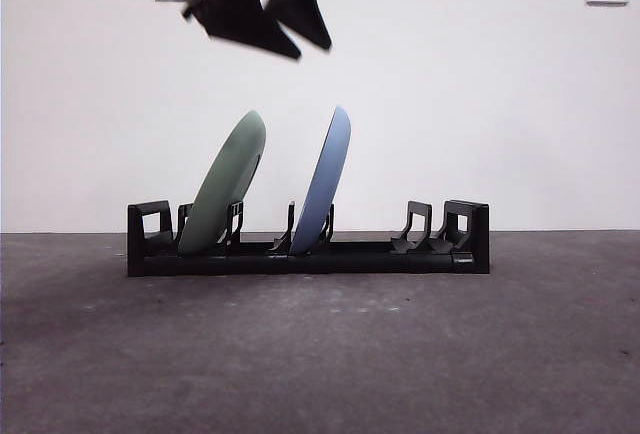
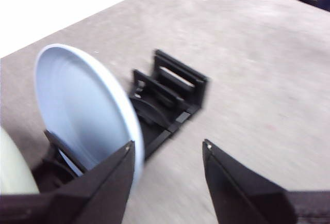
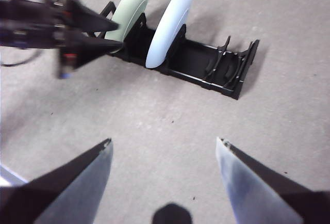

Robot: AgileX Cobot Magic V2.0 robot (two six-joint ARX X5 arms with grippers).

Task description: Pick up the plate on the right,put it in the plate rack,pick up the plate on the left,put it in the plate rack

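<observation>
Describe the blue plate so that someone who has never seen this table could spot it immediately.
Find the long black plate rack on the grey table. Two plates stand on edge in it, both tilted the same way. The blue plate sits in the middle slot, between the green plate near one end and the rack's empty prongs; its pale blue colour sets it apart.

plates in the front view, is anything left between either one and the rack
Nothing visible. The green plate and the blue plate already lean in slots of the plate rack. The left pincer hangs open above them, holding nothing.
</observation>
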